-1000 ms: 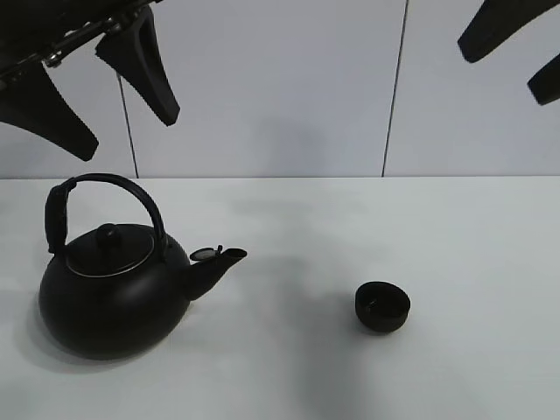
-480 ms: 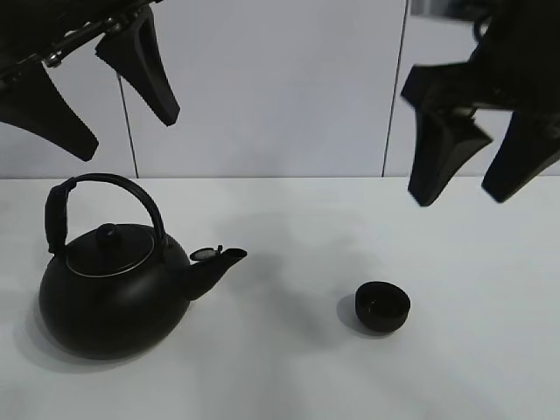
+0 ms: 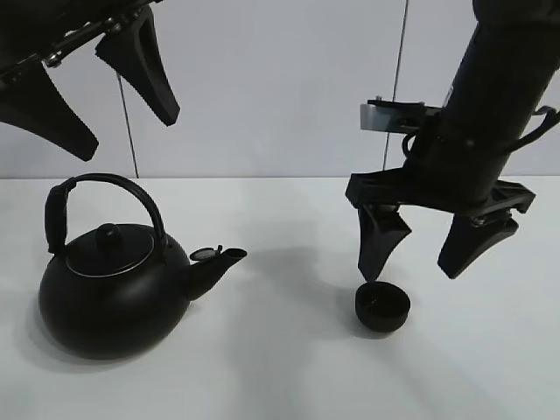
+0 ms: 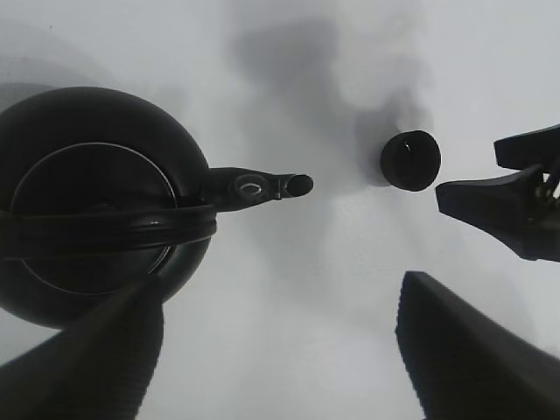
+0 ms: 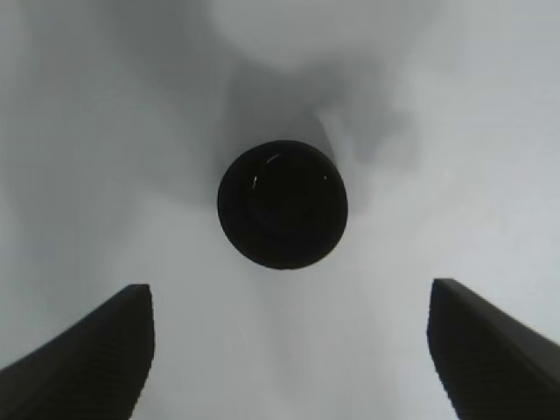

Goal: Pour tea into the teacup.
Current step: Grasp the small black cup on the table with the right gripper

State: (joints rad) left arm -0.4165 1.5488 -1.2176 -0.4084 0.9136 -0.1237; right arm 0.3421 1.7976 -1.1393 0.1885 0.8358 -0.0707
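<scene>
While right gripper (image 3: 409,273) hangs spread wide over the teacup (image 3: 382,308), kettle (image 3: 109,297) sits untouched nr left edge of table (image 3: 289,376), left gripper (image 3: 129,138) spread above. Looks like no tea poured yet.

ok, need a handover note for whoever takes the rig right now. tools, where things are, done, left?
left tool: open, empty, high above the kettle.
right tool: open, empty, low over the teacup, one finger on each side, not touching it.
kettle: upright on the table, lid on, spout pointing toward the teacup, well apart from it.
done: nothing poured; the kettle is not yet gripped.
left: probably steady the teacup with the right tool, grip the handle with the left, lift, carry the spout over the teacup, tip.
</scene>
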